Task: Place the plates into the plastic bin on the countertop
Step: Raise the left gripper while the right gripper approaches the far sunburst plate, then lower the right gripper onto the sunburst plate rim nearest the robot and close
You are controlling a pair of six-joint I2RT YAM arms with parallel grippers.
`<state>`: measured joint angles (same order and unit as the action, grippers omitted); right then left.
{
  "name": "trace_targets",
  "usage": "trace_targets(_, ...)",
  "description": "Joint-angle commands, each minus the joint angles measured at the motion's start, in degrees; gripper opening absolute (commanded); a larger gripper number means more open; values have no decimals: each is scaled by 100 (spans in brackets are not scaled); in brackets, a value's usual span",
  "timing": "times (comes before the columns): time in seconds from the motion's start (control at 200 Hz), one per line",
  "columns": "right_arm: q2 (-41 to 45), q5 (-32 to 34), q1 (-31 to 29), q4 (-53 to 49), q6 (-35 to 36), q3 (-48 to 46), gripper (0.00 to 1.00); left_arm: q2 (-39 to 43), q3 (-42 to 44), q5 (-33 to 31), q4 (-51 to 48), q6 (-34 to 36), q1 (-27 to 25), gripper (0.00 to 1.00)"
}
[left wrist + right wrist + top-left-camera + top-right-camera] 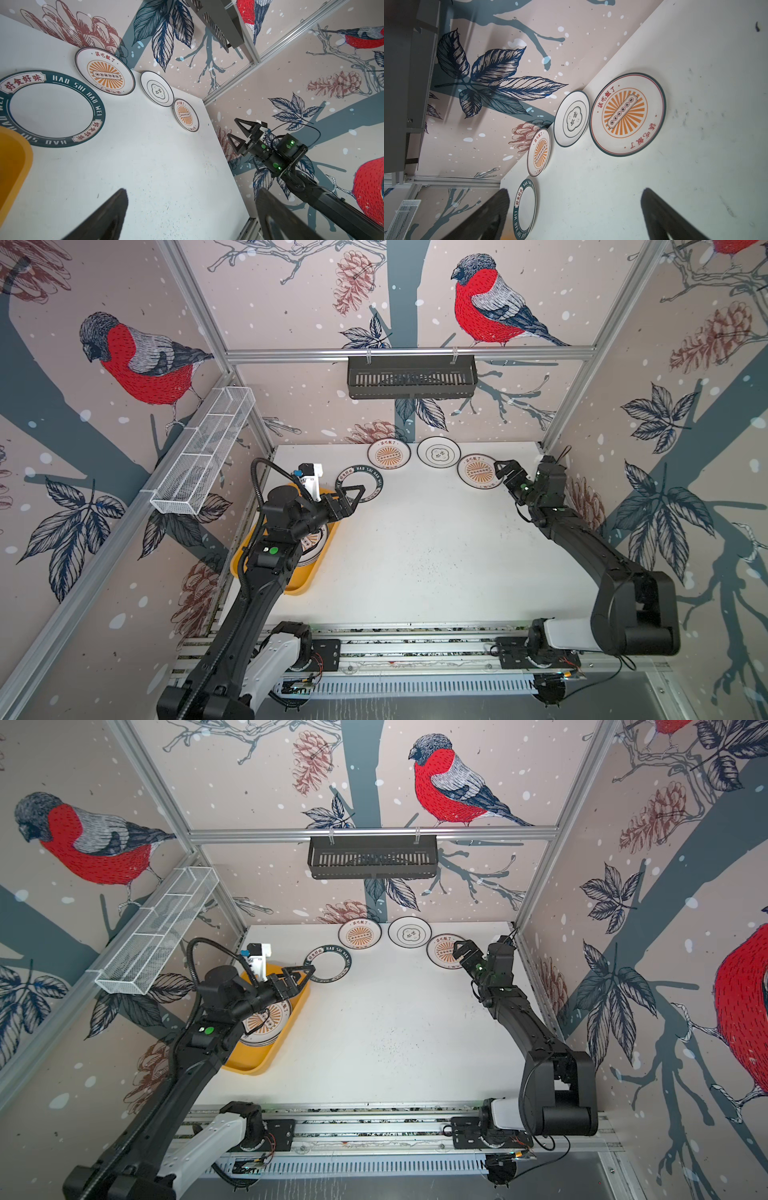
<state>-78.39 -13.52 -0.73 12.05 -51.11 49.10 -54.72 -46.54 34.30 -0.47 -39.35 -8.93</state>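
Observation:
Four plates lie on the white countertop (415,551) near the back wall: a green-lettered-rim plate (359,484), a sunburst plate (389,455), a black-rimmed emblem plate (439,452) and another sunburst plate (478,472). The yellow plastic bin (291,589) at the left holds stacked plates (266,1025), partly hidden by my left arm. My left gripper (352,497) hangs open over the green-rimmed plate's near edge, beside the bin's far end. My right gripper (501,473) is open above the right sunburst plate's (627,114) edge. Both hold nothing.
A black slatted basket (411,377) hangs on the back rail. A white wire-mesh basket (203,452) hangs on the left wall. Aluminium rails (415,647) carry both arm bases along the front edge. Walls close in the left, back and right.

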Motion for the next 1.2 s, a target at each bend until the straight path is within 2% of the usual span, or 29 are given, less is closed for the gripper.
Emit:
trace_targets(0.0, 110, 77, 72, -89, 99, -110, 100, -421, -373, 213, 685, 299, -118, 96)
trace_targets(0.155, 114, -7, 274, -155, 101, -249, 99, -1197, -1164, 232, 328, 914, -316, 96)
trace_targets(0.355, 76, -70, 474, -305, 147, -308, 100, -1948, -1726, 139, 399, 1171, -531, 96)
trace_targets(0.715, -298, -276, 565, -208, 113, -334, 99, -2799, -1935, 11, 632, 1666, -1182, 96)
trace_targets(0.851, -757, -518, 523, 38, -56, -261, 100, -2851, -1850, 13, 345, 1817, -1243, 96)
trace_targets(0.991, -1304, -561, 445, 299, -285, -164, 99, -2590, -1531, -51, 470, 1837, -1262, 96)
trace_targets(1.196, -2063, -632, 296, 700, -719, 140, 100, -2423, -1556, -107, 367, 1940, -1278, 96)
